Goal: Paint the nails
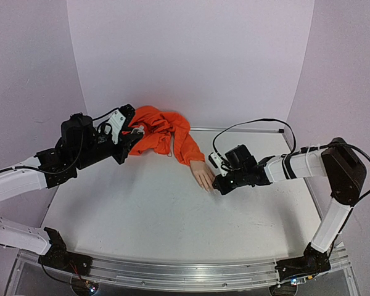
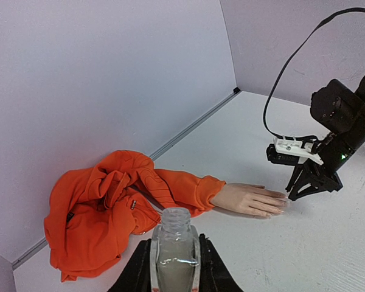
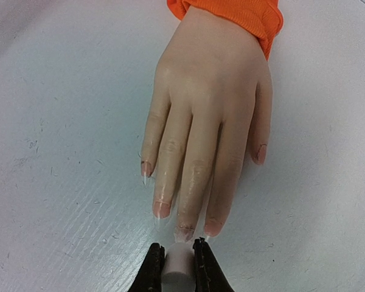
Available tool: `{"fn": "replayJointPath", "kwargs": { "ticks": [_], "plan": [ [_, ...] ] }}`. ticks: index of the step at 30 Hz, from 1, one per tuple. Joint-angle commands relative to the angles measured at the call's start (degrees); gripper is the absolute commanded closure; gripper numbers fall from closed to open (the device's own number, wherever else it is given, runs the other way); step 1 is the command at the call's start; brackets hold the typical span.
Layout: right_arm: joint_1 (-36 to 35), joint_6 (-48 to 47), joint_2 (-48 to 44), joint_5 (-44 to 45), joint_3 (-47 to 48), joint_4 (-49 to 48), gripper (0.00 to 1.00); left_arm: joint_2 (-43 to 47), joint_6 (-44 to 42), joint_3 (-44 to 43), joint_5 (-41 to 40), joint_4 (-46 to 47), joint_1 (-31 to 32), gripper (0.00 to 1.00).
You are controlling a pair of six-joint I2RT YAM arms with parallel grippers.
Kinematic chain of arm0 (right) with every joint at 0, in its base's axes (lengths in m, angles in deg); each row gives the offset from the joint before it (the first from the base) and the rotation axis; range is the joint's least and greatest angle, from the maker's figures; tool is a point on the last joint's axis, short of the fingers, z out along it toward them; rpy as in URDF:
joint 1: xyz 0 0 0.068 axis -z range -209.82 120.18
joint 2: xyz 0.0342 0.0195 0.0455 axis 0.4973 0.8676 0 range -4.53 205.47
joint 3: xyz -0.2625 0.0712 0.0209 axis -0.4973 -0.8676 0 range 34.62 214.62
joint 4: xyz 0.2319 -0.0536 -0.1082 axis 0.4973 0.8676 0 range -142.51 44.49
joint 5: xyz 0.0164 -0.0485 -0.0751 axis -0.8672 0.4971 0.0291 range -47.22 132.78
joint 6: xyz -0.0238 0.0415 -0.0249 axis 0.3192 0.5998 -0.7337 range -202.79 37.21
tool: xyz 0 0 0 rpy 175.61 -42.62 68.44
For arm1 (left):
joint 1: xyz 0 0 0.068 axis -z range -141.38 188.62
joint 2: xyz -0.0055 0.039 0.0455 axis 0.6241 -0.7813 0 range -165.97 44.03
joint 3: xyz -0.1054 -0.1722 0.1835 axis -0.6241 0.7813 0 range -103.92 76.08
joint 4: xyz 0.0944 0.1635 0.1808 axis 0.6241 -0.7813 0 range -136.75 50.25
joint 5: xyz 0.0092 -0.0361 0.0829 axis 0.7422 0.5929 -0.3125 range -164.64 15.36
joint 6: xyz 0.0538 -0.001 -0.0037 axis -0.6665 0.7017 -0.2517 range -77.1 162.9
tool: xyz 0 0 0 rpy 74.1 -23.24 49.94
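Right gripper [image 3: 177,266] sits at the bottom centre of the right wrist view, jaws drawn in tight and clamped on a small white cylindrical piece [image 3: 179,263]. That piece points straight up the frame at the mannequin hand [image 3: 210,103], which lies flat, palm down, on the white table [image 3: 61,121]. The nails [image 3: 162,209] run in a row across the lower middle of the frame, pale pink with clear tips. The middle finger's nail is right above the white piece, very close, though contact cannot be made out. The orange sleeve [image 3: 231,12] caps the wrist at the top edge.

Over to the left wrist view: left gripper [image 2: 173,271] is at the bottom centre, jaws closed around a small clear bottle [image 2: 172,237]. The bottle stands upright, mouth open, with greyish liquid inside. It is well apart from the mannequin hand, which lies at centre right.

From the top camera, the hand lies mid-table, with the right gripper at its fingertips and the left gripper up by the bunched orange cloth at upper left.
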Motion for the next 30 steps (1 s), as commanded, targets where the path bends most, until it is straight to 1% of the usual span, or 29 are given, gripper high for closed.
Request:
{"fn": "replayJointPath", "kwargs": {
  "ticks": [1, 30],
  "plan": [
    [0.3, 0.4, 0.4, 0.4, 0.8, 1.5, 1.00, 1.1, 0.3, -0.7, 0.7, 3.5, -0.3, 1.00],
    [0.3, 1.0, -2.9, 0.2, -0.8, 3.5, 1.00, 1.5, 0.9, -0.6, 1.7, 3.5, -0.3, 1.00]
  ]
}}
